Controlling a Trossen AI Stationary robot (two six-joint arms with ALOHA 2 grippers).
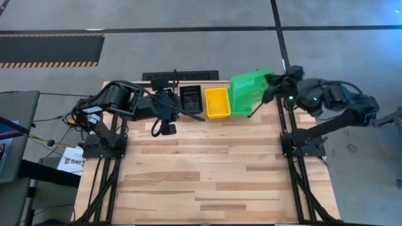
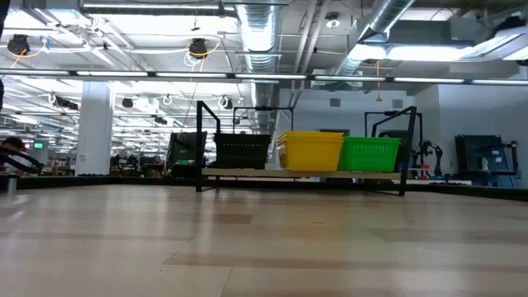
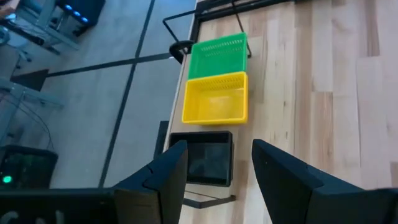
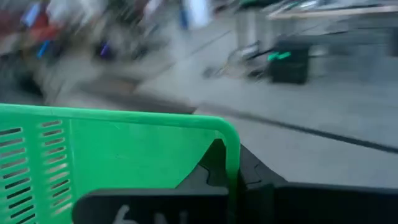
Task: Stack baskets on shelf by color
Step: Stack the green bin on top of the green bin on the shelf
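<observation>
On the shelf point(image 2: 301, 172) at the bench's point(image 1: 207, 169) far edge sit mesh-sided black point(image 1: 191, 98), yellow point(image 1: 217, 102) and green point(image 1: 248, 94) baskets. The right pincer point(image 1: 271, 88) grips the green rim; the left pincer point(image 3: 214, 174) hovers open.

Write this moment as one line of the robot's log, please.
right gripper: jaws shut on tilted green basket over shelf | left gripper: jaws open beside black basket | yellow basket: middle slot

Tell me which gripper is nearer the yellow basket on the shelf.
Left. The left gripper hangs open just beside the black basket, one slot from the yellow basket. The right gripper is past the green basket, clamped on its far rim.
</observation>
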